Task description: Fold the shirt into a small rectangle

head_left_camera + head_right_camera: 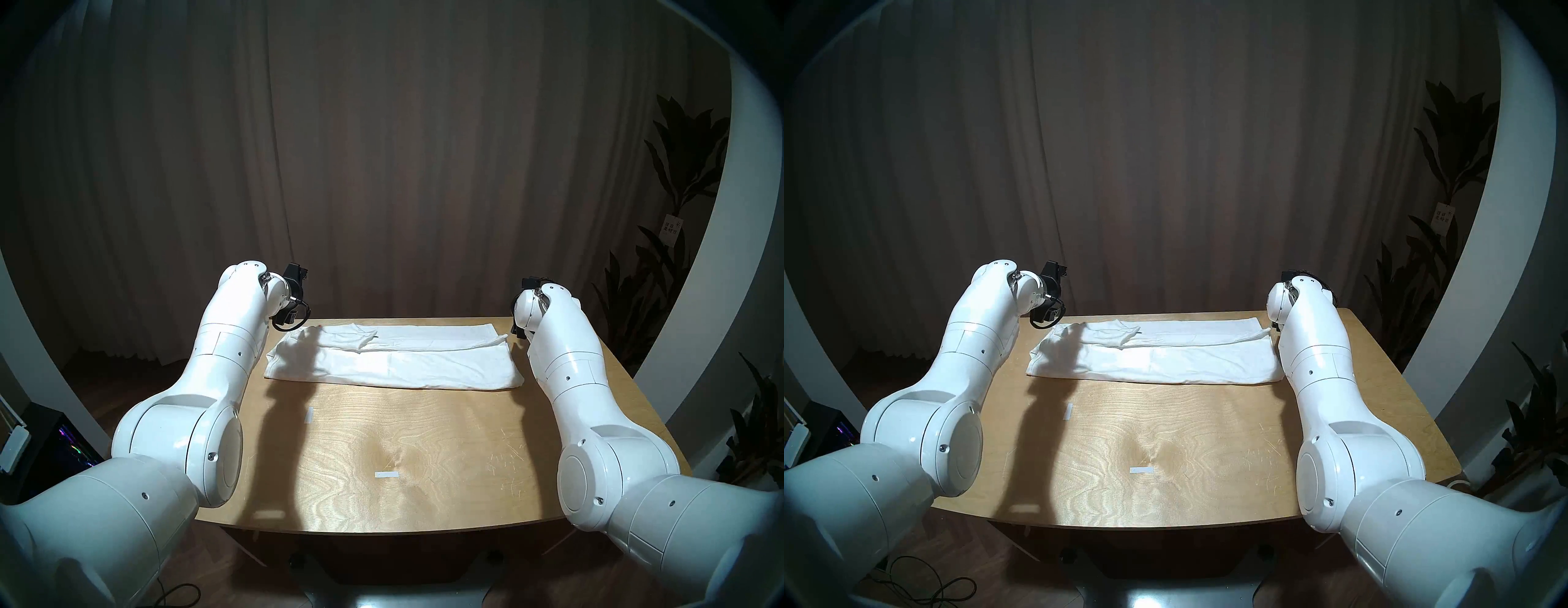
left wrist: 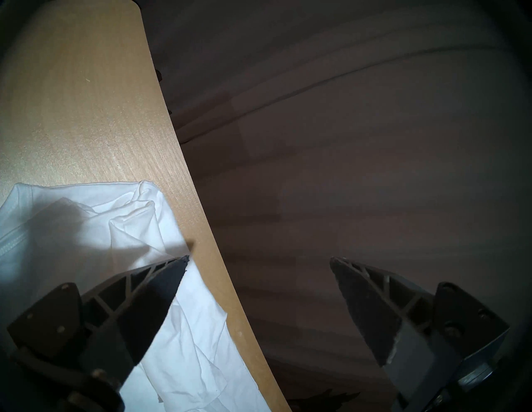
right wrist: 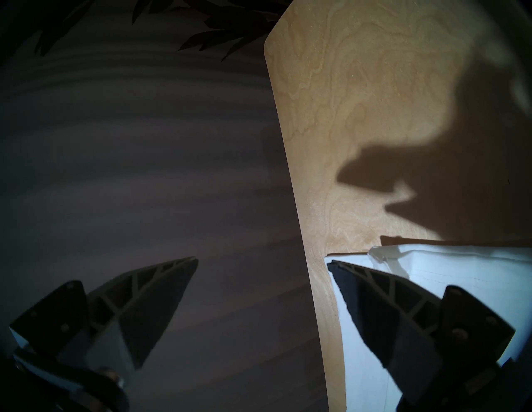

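Note:
The white shirt (image 1: 394, 361) lies folded lengthwise into a long band across the far half of the wooden table (image 1: 424, 446), with a sleeve folded in on top at the left. Its red letters are hidden. My left gripper (image 2: 259, 259) is open and empty above the shirt's far left end (image 2: 86, 224); one finger (image 2: 161, 287) is over the cloth, the other is past the table's far edge. My right gripper (image 3: 262, 261) is open and empty above the shirt's far right corner (image 3: 446, 267); one finger (image 3: 374, 296) is over the cloth.
Two small white tape strips (image 1: 309, 415) (image 1: 386, 474) lie on the near half of the table. A dark curtain hangs behind the table's far edge. A plant (image 1: 679, 170) stands at the right. A dark box (image 1: 55, 441) sits on the floor at the left.

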Controlling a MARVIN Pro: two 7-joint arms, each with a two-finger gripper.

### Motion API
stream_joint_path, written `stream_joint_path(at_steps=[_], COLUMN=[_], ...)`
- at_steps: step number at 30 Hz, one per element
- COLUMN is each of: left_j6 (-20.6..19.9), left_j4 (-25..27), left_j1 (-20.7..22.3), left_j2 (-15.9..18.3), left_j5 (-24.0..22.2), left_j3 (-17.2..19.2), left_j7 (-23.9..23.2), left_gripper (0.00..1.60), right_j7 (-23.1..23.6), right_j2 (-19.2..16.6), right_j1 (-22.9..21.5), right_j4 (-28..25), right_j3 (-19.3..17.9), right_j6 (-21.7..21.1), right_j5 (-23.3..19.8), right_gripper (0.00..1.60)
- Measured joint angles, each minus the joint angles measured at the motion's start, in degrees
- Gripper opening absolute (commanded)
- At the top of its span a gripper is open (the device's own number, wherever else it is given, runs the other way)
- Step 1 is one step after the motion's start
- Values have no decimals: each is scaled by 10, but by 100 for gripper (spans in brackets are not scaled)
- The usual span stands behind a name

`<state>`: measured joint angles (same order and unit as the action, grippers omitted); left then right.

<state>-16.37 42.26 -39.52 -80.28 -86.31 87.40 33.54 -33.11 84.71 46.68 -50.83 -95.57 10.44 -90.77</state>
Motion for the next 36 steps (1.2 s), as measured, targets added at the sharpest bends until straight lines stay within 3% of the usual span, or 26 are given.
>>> stream_joint_path(at_steps=[6,19,36], left_j6=[1,-11,-25], left_j4=[-9,63,123], left_j1=[-6,-71,-152], left_j2=[7,29,61], left_j5=[14,17,66], left_j3=[-15,-16,-56], left_j7=[-48,-166,-204], left_gripper=[160,160,160], right_j7=[26,97,132], right_j2=[-8,-11,-20], right_j1=[-6,22,96], right_j4=[9,-28,-57], right_j3=[1,29,116], right_j6=[-11,-54,-69], right_j5=[1,9,83], right_gripper=[160,160,160])
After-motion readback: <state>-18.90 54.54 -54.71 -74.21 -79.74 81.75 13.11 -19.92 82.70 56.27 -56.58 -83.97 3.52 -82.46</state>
